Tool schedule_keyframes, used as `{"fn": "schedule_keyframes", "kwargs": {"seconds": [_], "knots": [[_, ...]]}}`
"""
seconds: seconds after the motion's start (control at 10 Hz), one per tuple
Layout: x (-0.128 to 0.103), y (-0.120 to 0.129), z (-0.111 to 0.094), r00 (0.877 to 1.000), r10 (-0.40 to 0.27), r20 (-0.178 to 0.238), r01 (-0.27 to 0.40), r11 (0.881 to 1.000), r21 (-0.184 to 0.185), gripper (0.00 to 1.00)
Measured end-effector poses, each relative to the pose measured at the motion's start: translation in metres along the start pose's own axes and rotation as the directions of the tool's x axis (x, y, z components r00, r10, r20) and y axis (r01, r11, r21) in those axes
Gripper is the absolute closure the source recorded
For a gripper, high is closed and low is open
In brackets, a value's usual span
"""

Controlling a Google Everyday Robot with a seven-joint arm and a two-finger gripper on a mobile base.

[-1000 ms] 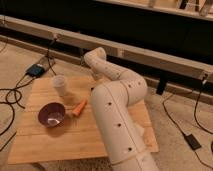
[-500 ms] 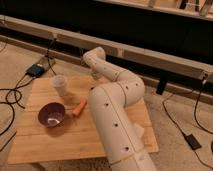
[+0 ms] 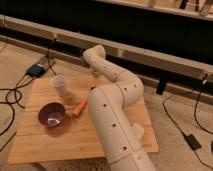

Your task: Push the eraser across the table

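- Little has changed over the last second: the thick white perforated robot arm (image 3: 117, 130) has leaned slightly toward the left of the frame. Its far end remains in the upper centre, at the back edge of the low light-wood plank table (image 3: 60, 142).
- The gripper (image 3: 93, 71) seems to hang from that far end, just over the table's back edge. It is mostly lost against the arm, so I cannot tell whether it is open or closed, or whether it touches anything.
- Nothing on the tabletop has moved. The purple round bowl (image 3: 45, 114) sits left of centre with the short orange carrot-shaped piece (image 3: 80, 107) just beside it. The translucent white cup (image 3: 60, 84) stands behind them, and a small white flat piece (image 3: 138, 131) lies right of the arm.
- For the task this suggests no push has landed yet — the arm appears to be only adjusting its pose.
- The small black eraser cannot be made out anywhere on the visible wood. My guess is that it lies behind the arm's bulk in the centre or upper centre of the frame.
- Its heading and long axis therefore cannot be told, and neither can the side from which a push should meet it.
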Motion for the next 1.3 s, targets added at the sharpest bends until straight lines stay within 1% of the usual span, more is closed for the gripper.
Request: {"fn": "schedule_keyframes", "kwargs": {"seconds": [0.4, 0.6, 0.8, 0.9, 1.0, 1.3], "knots": [[-0.002, -0.001, 0.011, 1.0, -0.003, -0.002, 0.003, 1.0, 0.002, 0.35], [0.0, 0.0, 0.015, 1.0, -0.009, -0.01, 0.009, 1.0, 0.003, 0.35], [0.005, 0.001, 0.018, 0.999, -0.028, -0.032, 0.029, 1.0, 0.007, 0.35], [0.01, 0.002, 0.018, 0.998, -0.045, -0.051, 0.046, 0.999, 0.009, 0.35], [0.017, 0.003, 0.017, 0.995, -0.065, -0.074, 0.066, 0.998, 0.011, 0.35], [0.033, 0.01, 0.01, 0.987, -0.106, -0.122, 0.107, 0.994, 0.006, 0.35]]}}
